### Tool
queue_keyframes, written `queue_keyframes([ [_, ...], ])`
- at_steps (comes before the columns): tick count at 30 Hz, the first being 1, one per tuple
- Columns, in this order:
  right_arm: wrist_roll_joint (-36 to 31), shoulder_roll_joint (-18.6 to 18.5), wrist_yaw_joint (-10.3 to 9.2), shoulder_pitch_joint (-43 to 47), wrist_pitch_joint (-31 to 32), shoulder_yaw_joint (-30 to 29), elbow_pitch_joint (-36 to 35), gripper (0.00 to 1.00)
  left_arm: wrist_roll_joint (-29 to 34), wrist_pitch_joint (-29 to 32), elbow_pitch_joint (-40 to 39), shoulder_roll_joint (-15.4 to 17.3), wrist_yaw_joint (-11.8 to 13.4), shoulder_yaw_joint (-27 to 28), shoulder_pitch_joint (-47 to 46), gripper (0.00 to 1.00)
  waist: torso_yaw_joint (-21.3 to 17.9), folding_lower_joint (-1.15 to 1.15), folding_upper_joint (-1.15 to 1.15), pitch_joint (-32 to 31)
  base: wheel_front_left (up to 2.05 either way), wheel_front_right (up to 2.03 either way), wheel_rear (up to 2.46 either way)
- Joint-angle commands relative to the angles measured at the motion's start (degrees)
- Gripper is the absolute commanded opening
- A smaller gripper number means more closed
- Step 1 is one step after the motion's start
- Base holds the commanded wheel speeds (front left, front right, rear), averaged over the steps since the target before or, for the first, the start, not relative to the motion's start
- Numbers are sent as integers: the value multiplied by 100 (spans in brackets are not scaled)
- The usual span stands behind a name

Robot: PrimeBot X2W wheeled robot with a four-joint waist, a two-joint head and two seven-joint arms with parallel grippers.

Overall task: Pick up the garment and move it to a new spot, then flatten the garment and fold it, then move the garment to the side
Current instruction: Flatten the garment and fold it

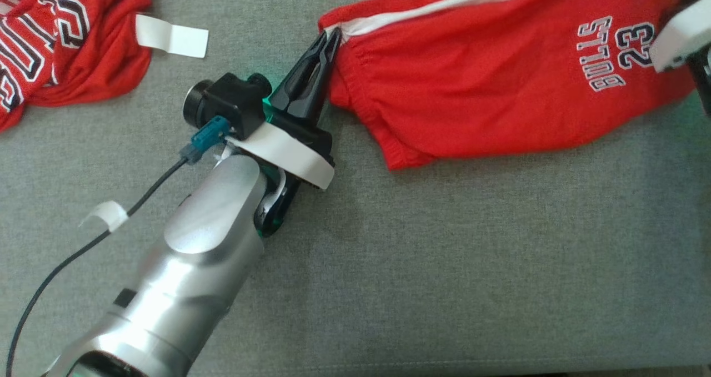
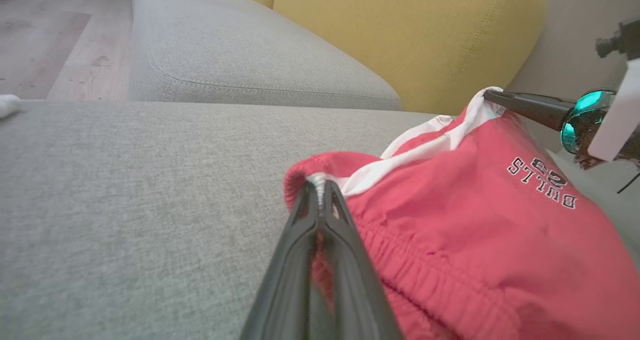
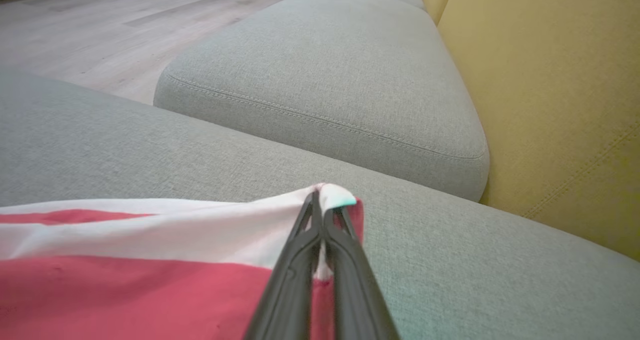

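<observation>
At centre frame of the head view, the left gripper point(image 1: 329, 39) is clenched on the elastic waistband corner of the red shorts point(image 1: 500, 83), with cloth pinched between its tips. The right gripper point(image 3: 320, 197) is likewise clamped, grasping the white-striped corner at the far end of the shorts; the left wrist view confirms this at its upper right. The shorts lie across the upper right of the head view, spanning the two grips, with most of the fabric resting on the grey seat cushion point(image 1: 444, 255). A second red jersey point(image 1: 50, 38) sits at the upper left, well apart. I judge the step in hand to be the two-point hold that serves both relocation and flattening: the cloth shows wrinkles near the waistband and is not yet spread. For the next move I would open the left gripper and let go of the shorts, which already rest on the cushion. Uneven pull risks slipping a corner from either grip.
</observation>
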Motion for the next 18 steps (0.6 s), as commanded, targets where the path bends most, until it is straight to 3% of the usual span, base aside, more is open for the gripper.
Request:
queue_keyframes([
  [1, 6, 52, 39, -159, -246, 70, 225, 100, 137, -16, 4, 56, 109, 218, -29, 0, 10, 0, 0, 0, 0, 0, 0],
  [2, 32, 94, 39, -230, -348, 88, 413, 100, 183, -18, -32, 30, 160, 278, -9, 0, 29, 0, 0, -12, 0, 0, 0],
  [3, 82, 133, 39, -279, -451, 96, 593, 100, 238, -18, -59, 7, 212, 331, 27, 11, 50, 0, 0, -36, 0, 0, 0],
  [4, 174, 171, 39, -296, -551, 88, 751, 100, 312, -19, -81, -9, 269, 369, 73, 60, 74, 0, 0, -73, 0, 0, 0],
  [5, 316, 210, 39, -281, -635, 61, 889, 100, 387, -19, -130, -26, 338, 425, 131, 100, 98, 0, 0, -124, 0, 0, 0],
  [9, 910, 326, 39, -102, -697, 15, 1157, 100, 553, -20, -343, -59, 436, 586, 442, 100, 123, 0, 0, -329, 0, 0, 0],
  [12, 1613, 350, 39, 165, -376, 106, 1282, 100, 688, -20, -749, -48, 533, 880, 911, 100, 126, 0, 0, -528, 0, 0, 0],
  [18, 2356, 47, 39, 586, 285, 148, 1792, 100, 1404, -21, -2359, -193, 925, 1737, 2382, 100, 538, 0, 0, -842, 0, 0, 0],
])
